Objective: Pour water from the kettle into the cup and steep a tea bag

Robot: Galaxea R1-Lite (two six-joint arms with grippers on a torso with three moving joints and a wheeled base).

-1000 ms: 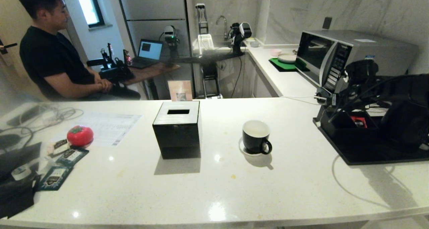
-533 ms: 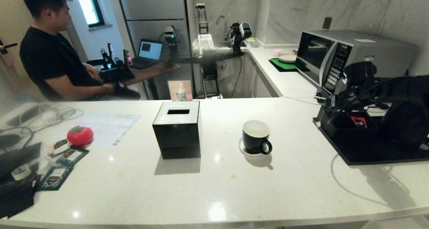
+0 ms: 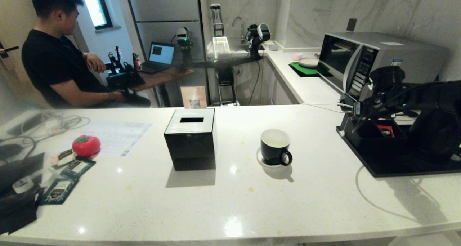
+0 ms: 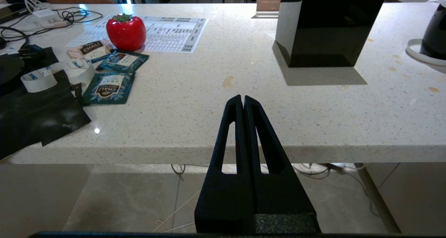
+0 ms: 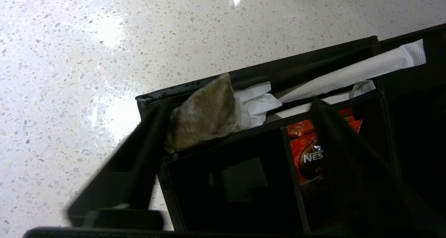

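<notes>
The left gripper (image 4: 243,102), fingers pressed together, hangs off the counter's (image 3: 230,202) near edge. The cup (image 3: 275,146), black with a white inside, stands on its saucer (image 3: 260,159) mid-counter. The right gripper (image 5: 237,109) straddles a brownish tea bag (image 5: 204,114) in the black organizer (image 5: 264,182), fingers apart.

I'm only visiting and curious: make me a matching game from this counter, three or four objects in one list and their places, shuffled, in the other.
Things:
1. small black cup
2. red tomato-shaped toy
3. brownish tea bag
4. teal foil sachets

Places:
A. on the printed paper sheet's edge
B. in the black organiser box
C. on a white saucer
D. flat on the white counter, far left

Pairs: 1-C, 2-A, 3-B, 4-D
</notes>
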